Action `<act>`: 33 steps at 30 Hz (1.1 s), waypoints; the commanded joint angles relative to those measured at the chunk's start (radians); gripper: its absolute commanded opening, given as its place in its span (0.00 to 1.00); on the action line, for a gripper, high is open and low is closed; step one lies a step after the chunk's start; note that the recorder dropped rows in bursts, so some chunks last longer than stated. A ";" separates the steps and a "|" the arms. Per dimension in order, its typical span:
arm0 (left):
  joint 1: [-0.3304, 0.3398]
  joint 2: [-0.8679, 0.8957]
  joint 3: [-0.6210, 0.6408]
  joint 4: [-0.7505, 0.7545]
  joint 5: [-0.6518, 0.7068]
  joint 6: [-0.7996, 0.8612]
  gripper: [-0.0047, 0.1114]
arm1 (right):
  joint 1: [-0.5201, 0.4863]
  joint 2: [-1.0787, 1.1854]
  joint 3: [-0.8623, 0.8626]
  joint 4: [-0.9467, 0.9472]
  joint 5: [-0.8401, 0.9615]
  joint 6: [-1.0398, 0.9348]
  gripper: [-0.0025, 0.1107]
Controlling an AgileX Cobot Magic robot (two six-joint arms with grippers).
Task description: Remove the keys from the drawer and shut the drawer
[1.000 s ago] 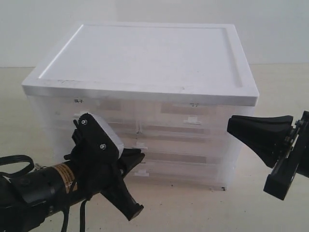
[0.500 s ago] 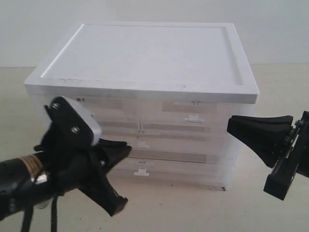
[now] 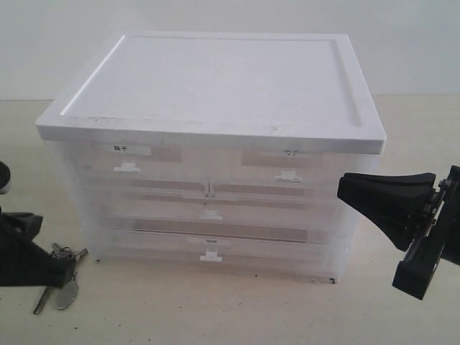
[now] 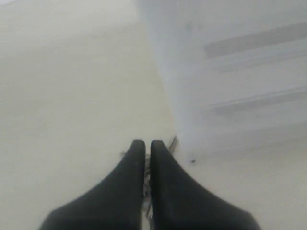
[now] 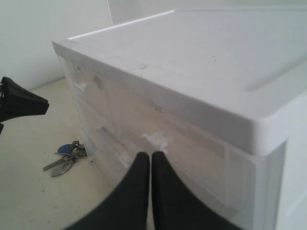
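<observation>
Black left tool (image 4: 144, 143) back beside metal keys (image 3: 61, 277)

Plain white wall (image 3: 230, 14) behind; pale beige tabletop (image 3: 251, 309), lightly speckled; soft even light.

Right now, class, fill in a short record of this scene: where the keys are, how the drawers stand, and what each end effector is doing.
keys: lying on the table by a front corner of the drawer unit, out of the drawer, not gripped
drawer unit: white top, translucent front; every drawer looks pushed in
left end effector: shut, empty, near the keys but apart from them
right end effector: shut, empty, close to the unit's front
task state: keys out; drawer appears closed
</observation>
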 commanded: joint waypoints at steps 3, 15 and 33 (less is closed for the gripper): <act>0.026 -0.004 0.051 -0.055 0.175 0.047 0.13 | -0.001 0.001 -0.004 -0.007 -0.026 0.005 0.02; 0.041 0.041 0.105 -0.014 0.207 -0.086 0.56 | -0.001 0.001 -0.004 -0.015 -0.028 0.007 0.02; 0.256 0.403 0.059 0.697 0.226 -0.708 0.56 | -0.001 0.001 -0.004 -0.025 -0.032 0.015 0.02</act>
